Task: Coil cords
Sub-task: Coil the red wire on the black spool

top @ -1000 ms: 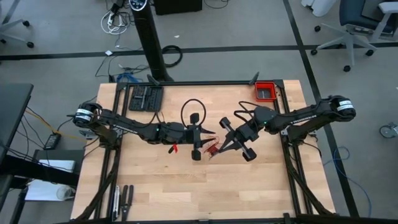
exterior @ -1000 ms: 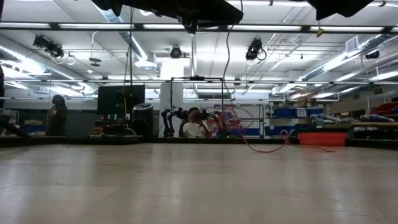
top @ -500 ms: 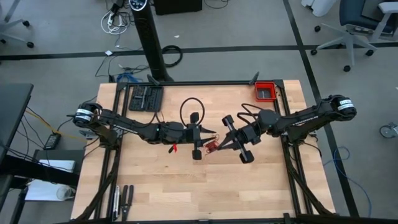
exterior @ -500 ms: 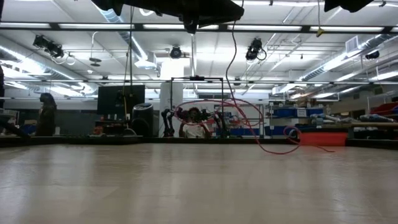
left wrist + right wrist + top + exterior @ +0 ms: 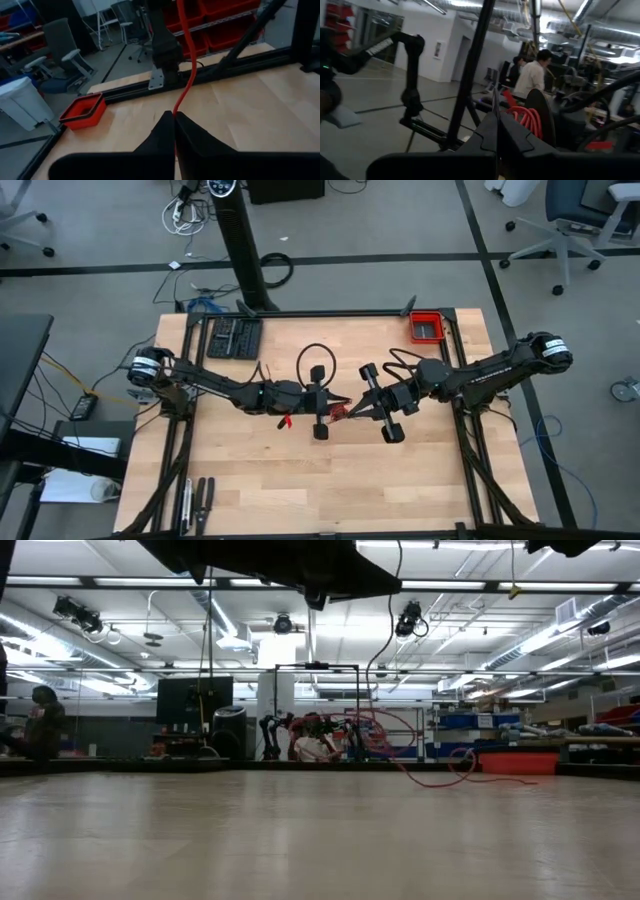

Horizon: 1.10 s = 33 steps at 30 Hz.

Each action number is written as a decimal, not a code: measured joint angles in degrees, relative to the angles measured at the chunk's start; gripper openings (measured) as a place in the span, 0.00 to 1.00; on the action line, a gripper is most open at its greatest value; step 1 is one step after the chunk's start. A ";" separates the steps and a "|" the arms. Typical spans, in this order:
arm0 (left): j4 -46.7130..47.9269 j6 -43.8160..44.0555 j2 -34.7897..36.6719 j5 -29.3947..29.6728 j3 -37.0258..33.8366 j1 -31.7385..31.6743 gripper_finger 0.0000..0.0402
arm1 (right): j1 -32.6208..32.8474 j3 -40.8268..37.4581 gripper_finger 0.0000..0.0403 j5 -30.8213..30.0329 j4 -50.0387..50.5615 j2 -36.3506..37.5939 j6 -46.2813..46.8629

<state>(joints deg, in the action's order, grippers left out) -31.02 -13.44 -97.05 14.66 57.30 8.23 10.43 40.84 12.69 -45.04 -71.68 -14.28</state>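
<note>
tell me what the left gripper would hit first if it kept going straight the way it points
Likely the right gripper. In the high view the left gripper, jaws shut on the red cord, points straight at it across a small gap, with the cord bundle between them. How level the two are is unclear.

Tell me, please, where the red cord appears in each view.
High view: red cord between the two grippers, mid-table.
Low view: loops far back, near centre.
Left wrist view: strand rising from the shut fingers.
Right wrist view: coils beyond the fingers.
Shared landmark: red bin, also in left wrist view.
</note>
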 joint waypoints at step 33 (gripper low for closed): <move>24.20 -0.54 10.74 2.69 0.03 0.09 0.00 | 1.58 -6.51 0.00 -20.64 19.80 20.35 1.61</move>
<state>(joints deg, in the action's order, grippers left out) -6.81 -13.98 -86.31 17.35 57.33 8.32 12.01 34.33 -7.94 -25.24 -51.33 -12.67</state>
